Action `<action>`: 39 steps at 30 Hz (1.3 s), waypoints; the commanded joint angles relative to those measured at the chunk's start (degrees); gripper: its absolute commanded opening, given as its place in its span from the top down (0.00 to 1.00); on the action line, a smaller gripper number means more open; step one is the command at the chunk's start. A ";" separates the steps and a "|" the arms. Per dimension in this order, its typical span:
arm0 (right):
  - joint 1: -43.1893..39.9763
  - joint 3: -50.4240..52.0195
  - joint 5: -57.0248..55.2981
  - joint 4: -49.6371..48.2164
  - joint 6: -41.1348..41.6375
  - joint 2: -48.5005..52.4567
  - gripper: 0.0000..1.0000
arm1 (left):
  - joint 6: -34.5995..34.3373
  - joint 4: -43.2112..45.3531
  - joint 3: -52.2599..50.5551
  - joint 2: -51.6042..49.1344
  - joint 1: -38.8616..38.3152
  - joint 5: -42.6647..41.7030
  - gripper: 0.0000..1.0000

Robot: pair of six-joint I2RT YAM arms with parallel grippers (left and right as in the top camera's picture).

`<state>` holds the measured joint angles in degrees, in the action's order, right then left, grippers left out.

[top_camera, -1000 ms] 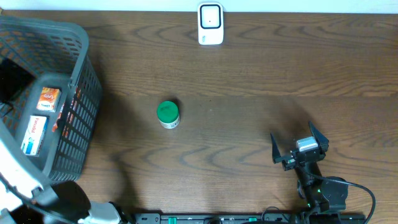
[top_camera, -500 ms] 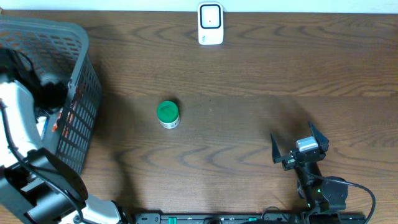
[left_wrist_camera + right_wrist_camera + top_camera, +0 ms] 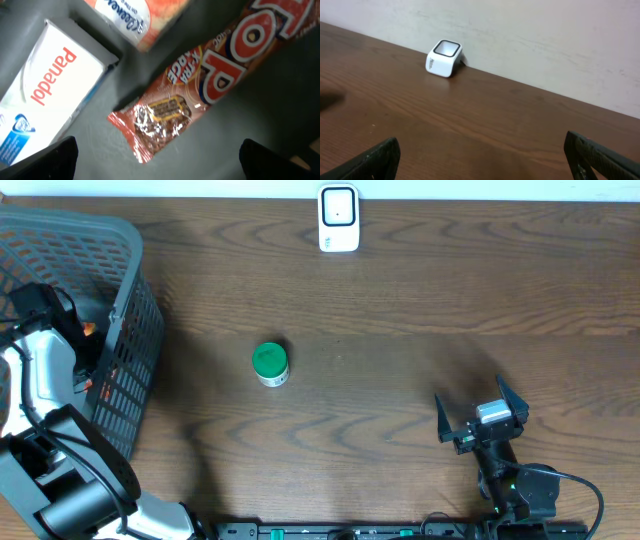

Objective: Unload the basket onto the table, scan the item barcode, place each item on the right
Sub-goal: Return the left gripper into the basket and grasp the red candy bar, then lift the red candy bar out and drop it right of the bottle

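Observation:
The white barcode scanner [image 3: 338,218] stands at the table's far edge, also in the right wrist view as a small white block [image 3: 444,58] by the wall. My left gripper [image 3: 160,161] hangs open inside the grey basket [image 3: 125,250], just above a red snack wrapper [image 3: 200,87] on the basket floor. A white Panadol box [image 3: 47,95] lies to the wrapper's left and an orange-and-white box [image 3: 142,17] above it. Nothing sits between the left fingers. My right gripper [image 3: 477,409] rests open over bare table at the near right.
A small jar with a green lid [image 3: 269,363] stands on the wood table left of centre. The basket's tall mesh walls surround my left arm [image 3: 45,370]. A pale wall rises right behind the scanner.
My left arm has come down into the basket and now covers the boxes that showed there. The right arm has not moved.

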<state>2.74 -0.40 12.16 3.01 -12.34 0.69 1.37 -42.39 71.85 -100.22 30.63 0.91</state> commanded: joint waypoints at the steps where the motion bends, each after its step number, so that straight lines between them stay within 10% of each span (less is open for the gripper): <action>1: -0.50 0.11 0.15 0.20 0.72 -0.37 0.01 | 1.66 0.96 -0.39 -3.06 -0.13 1.97 0.02; 16: -0.50 0.09 0.13 0.20 0.72 -0.37 0.01 | 6.10 7.50 -0.39 -12.76 -0.24 1.22 0.03; 24: -0.50 0.09 0.13 0.20 0.72 -0.37 0.01 | 5.09 8.20 -0.39 -15.89 -0.24 1.05 0.67; 39: -0.50 0.11 0.15 0.20 0.72 -0.37 0.01 | -5.14 0.09 1.66 -1.73 -0.24 -0.42 0.92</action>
<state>2.74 -0.40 12.16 3.01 -12.34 0.69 -1.28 -40.01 73.76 -108.57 30.00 0.64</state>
